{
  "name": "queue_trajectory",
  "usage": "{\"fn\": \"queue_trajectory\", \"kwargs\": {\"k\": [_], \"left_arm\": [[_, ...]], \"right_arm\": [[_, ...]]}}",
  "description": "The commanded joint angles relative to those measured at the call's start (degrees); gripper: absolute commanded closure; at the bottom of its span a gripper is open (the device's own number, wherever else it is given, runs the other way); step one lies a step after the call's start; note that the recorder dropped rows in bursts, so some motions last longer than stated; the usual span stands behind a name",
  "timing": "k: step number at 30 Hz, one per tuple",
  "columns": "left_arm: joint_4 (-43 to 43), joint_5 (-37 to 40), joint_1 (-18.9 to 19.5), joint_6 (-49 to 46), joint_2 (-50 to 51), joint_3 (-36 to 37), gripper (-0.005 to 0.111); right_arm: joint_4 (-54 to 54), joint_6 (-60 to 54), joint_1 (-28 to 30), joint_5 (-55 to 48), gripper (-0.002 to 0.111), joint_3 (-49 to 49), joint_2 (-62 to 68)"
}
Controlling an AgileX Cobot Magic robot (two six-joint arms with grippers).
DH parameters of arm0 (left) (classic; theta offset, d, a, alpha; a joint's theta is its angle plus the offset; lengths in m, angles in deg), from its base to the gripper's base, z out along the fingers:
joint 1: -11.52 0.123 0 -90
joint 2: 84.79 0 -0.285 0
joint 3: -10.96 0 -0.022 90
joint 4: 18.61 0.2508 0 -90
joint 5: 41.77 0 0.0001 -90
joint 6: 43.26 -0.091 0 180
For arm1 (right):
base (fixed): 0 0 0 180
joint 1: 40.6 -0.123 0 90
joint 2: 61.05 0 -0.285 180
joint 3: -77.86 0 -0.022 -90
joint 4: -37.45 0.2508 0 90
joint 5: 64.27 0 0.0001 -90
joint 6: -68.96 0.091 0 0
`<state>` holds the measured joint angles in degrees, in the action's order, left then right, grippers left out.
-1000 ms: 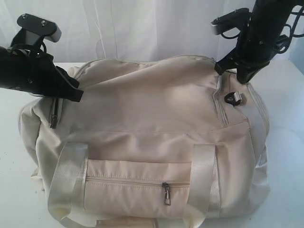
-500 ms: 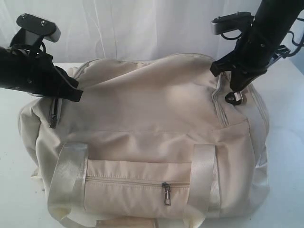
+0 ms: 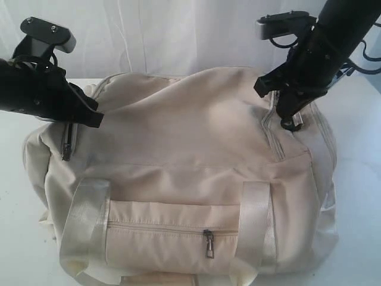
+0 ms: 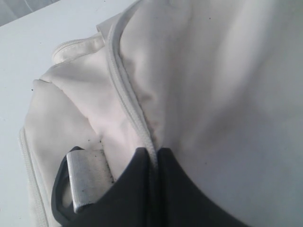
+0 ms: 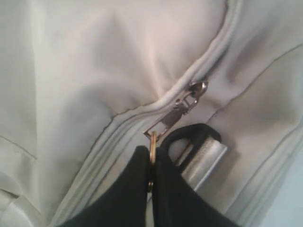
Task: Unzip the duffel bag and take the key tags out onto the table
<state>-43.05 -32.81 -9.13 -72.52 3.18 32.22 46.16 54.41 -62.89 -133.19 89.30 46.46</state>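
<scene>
Over at the right end of the duffel bag, my right gripper now sits further toward the bag's middle and a little higher than a second ago. The cream fabric under it has risen with it into a soft peak. The dark metal loop that showed clear of my fingers earlier is now half tucked beneath them. Those fingers are pressed together on the brass ring at the end of the zipper pull. The pull is drawn taut from its slider on the bag's main zipper, just beside the loop. My left gripper has not moved. It stays at the bag's left end with its fingers closed on the zipper seam, next to a silver buckle. The bag lies on the white table between my two arms, spanning most of the exterior view. Its front pocket faces the camera, with the pocket's own pull hanging between the two pale straps. Both of my grippers touch the bag only at its upper ends, well apart from that pocket.
</scene>
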Motion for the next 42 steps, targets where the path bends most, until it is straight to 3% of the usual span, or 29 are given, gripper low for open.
{"fn": "queue_trajectory", "kwargs": {"k": [1,10,18,42], "left_arm": [[-0.56,0.77,-0.08,0.00,-0.75,-0.14,0.107],[-0.56,0.91,-0.08,0.00,-0.75,-0.14,0.107],[-0.56,0.91,-0.08,0.00,-0.75,-0.14,0.107],[-0.56,1.13,-0.08,0.00,-0.75,-0.14,0.107]], "right_arm": [[0.89,-0.73,-1.68,-1.04,0.108,-1.80,-1.62],[3.76,-2.61,-3.99,-1.04,0.108,-8.58,-2.36],[5.03,-3.60,-3.99,-1.04,0.108,-9.60,-10.71],[4.85,-3.40,-3.99,-1.04,0.108,-28.30,-26.58]]}}
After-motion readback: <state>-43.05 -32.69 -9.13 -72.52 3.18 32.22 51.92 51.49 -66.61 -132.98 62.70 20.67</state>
